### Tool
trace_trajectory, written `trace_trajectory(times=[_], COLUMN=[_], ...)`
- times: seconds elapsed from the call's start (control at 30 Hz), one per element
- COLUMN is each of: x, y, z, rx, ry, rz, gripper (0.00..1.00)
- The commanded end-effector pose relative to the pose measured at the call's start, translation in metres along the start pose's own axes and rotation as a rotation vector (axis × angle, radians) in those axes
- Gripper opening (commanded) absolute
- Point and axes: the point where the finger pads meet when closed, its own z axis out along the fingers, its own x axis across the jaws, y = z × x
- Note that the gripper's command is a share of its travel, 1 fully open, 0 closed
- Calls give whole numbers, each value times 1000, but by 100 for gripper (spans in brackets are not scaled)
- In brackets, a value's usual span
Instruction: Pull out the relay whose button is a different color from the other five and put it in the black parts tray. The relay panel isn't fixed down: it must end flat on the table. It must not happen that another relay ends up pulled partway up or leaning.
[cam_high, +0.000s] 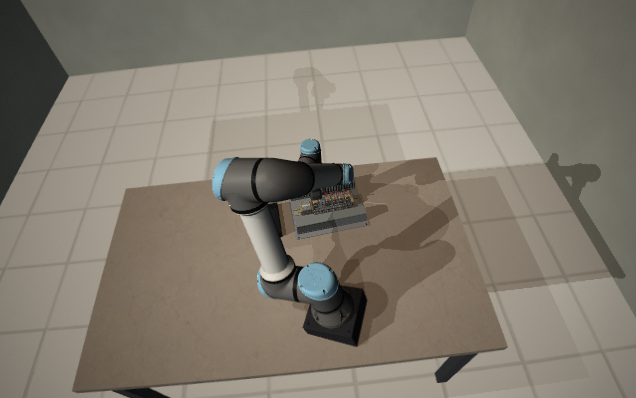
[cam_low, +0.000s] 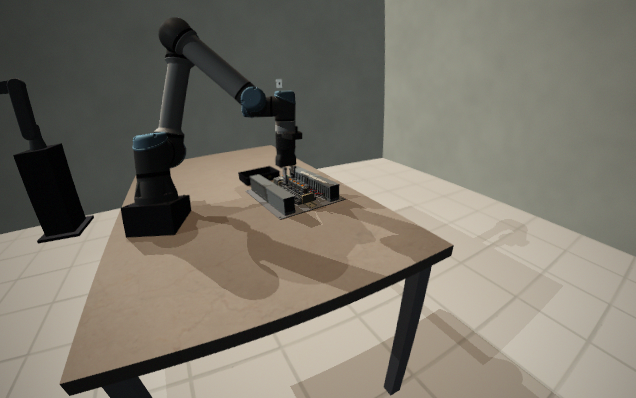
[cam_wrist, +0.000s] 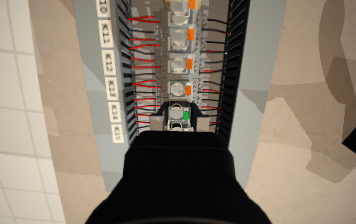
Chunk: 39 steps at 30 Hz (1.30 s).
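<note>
The grey relay panel (cam_high: 330, 221) (cam_low: 272, 192) (cam_wrist: 95, 60) lies on the table, with a row of relays between black wire ducts and red wires. In the wrist view the nearest relay (cam_wrist: 176, 116) has a green button; the relays beyond it, such as one (cam_wrist: 180, 89), have orange buttons. My gripper (cam_wrist: 179, 109) (cam_low: 286, 170) points straight down at the panel's end and is shut on the green-button relay, one finger on each side. The relay sits in line with the row. The black parts tray (cam_low: 257, 172) stands just behind the panel; the arm hides it in the top view.
The robot's black base (cam_high: 335, 320) (cam_low: 155, 215) stands on the brown table (cam_high: 175, 275) (cam_low: 200, 280) near the panel. The forearm hangs over the panel's back part. A black stand (cam_low: 47, 190) is on the floor off the table.
</note>
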Motion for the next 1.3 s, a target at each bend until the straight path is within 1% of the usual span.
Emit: trace_trajectory(times=[0.0,0.2,0.57,0.77,1.13,1.27], x=[0,0,1,1,1,2], y=[0,0,0,0,0,0], z=[-1,-1,-1,-1,-1,-1], rx=[0,0,0,0,0,0], ry=[-9,-27,-36,-53,-62,-74], rz=[-1,-1,-1,-1,-1,-1], gripper=[0,0,0,0,0,0])
